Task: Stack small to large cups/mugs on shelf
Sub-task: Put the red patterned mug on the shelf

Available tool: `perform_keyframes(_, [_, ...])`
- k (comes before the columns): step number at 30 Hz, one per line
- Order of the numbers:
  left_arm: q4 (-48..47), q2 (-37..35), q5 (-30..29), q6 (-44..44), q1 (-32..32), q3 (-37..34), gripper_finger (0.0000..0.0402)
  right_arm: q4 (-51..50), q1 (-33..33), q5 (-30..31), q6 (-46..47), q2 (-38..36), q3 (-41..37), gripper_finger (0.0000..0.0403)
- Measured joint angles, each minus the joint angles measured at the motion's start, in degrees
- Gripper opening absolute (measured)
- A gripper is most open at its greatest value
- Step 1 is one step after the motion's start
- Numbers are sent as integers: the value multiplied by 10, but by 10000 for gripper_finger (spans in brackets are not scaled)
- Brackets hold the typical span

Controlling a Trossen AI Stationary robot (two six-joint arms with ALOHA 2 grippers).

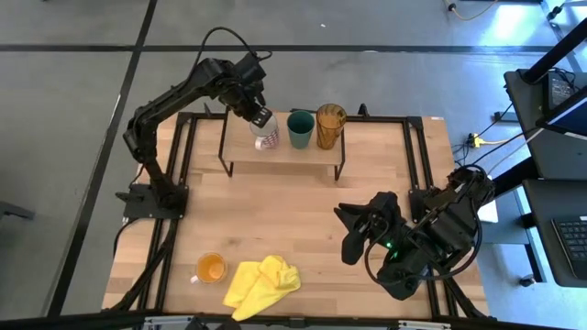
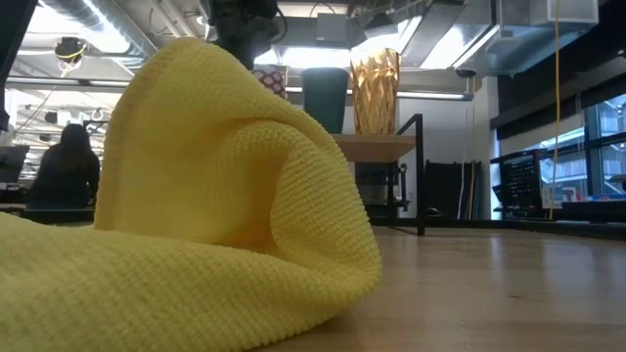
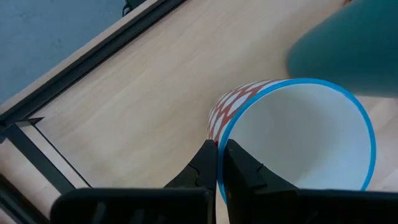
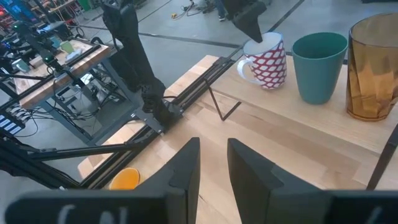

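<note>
Shelf (image 1: 312,154), white-red mug (image 4: 268,61) upright, left claw (image 3: 219,163) pinching rim

Overhead, table-level and both wrist views share the shelf (image 1: 282,151).

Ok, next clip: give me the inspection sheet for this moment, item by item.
Surface: light wooden table, shelf at its far side.
Job's things: patterned mug, green cup, amber tumbler in a row on the shelf; orange mug on the table.
Clutter: yellow cloth beside the orange mug.
Grippers: left gripper shut on the patterned mug's rim; right gripper open, empty, over the table.
Cables: on the floor beyond the table.
Surroundings: a person seated in the background in the low view.
</note>
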Motion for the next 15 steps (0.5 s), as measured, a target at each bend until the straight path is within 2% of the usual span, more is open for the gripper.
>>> perform_keyframes(15, [30,0,21,5,-1,0,2,0,-1,0,0,0,0,83])
